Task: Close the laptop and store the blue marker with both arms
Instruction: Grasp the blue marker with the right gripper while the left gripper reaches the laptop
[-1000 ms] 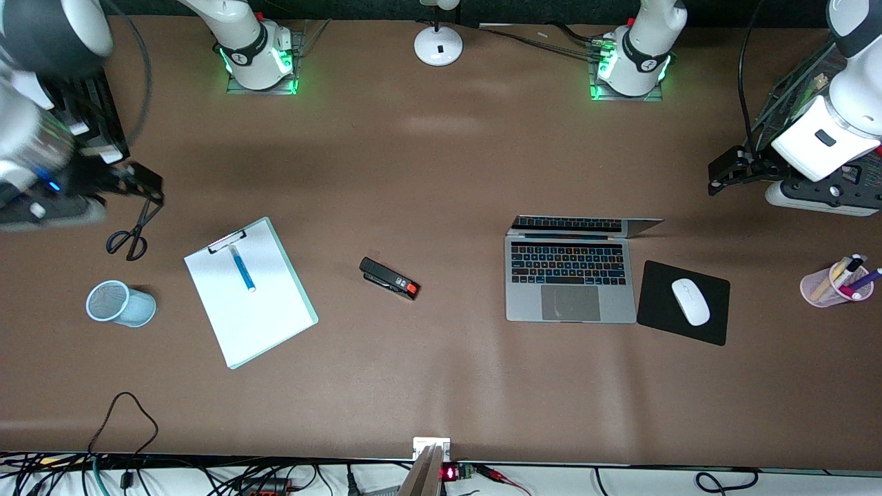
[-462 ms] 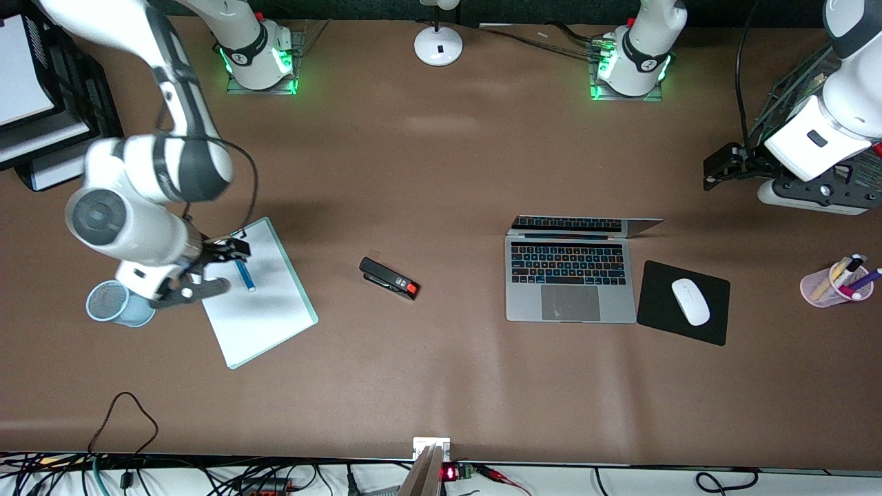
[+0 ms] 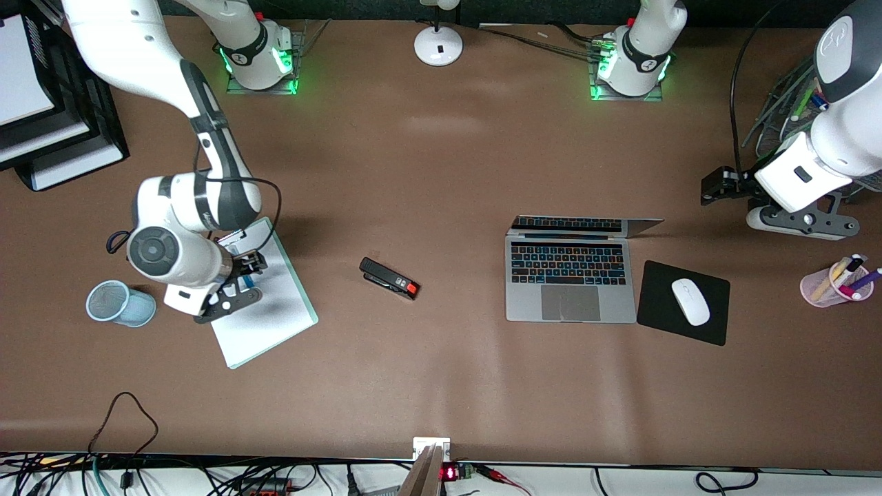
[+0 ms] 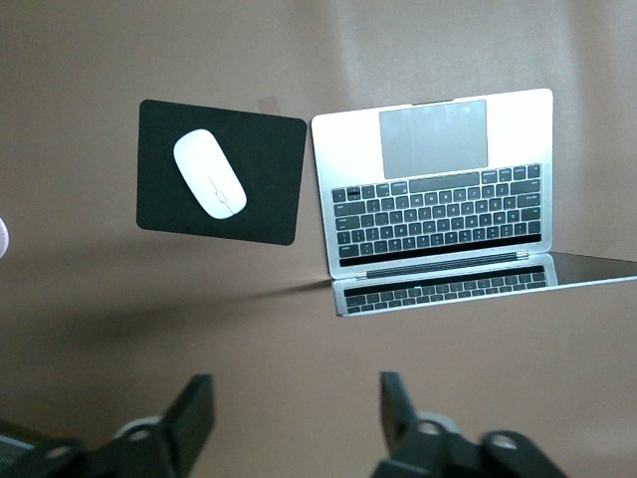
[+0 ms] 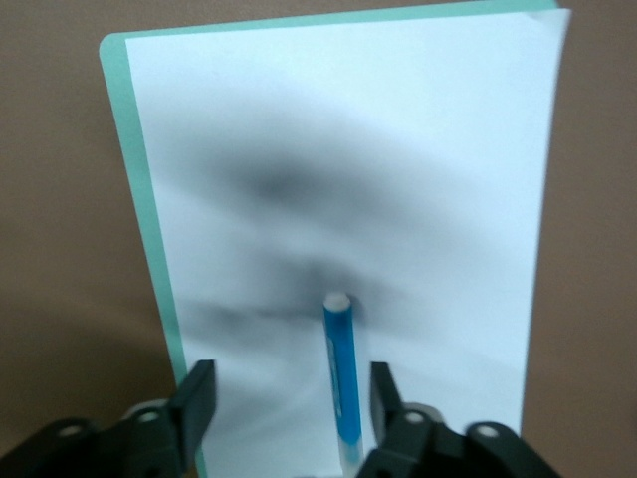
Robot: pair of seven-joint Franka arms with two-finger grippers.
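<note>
Brown worktop (image 3: pixel 441 172) carries everything here. The blue marker (image 5: pixel 341 383) lies flat on white paper on a green clipboard (image 3: pixel 258 303) toward the right arm's end of the worktop. The right claw (image 3: pixel 242 274) hangs low over the clipboard with its fingers (image 5: pixel 195 398) spread and the marker lying between them, touching neither as far as the right wrist view shows; the marker's white end points away from the claw. A pale blue mesh cup (image 3: pixel 118 303) stands upright just beside the clipboard, at about nine o'clock from it in the front view, and a black stapler (image 3: pixel 389 278) with a red end sits at about three o'clock from the clipboard, well apart. The laptop (image 3: pixel 569 275) stands open toward the left arm's end, keys black, its screen nearly upright. A black mouse pad (image 3: pixel 661 324) lies just beside it, at about three o'clock, with a white mouse (image 3: pixel 690 302) on it. The left claw (image 3: pixel 716 186) hovers over bare worktop at about two o'clock from the laptop, its fingers (image 4: pixel 194 413) spread and holding nothing. A pink cup of pens (image 3: pixel 837 281) stands near the worktop's edge at the left arm's end.
</note>
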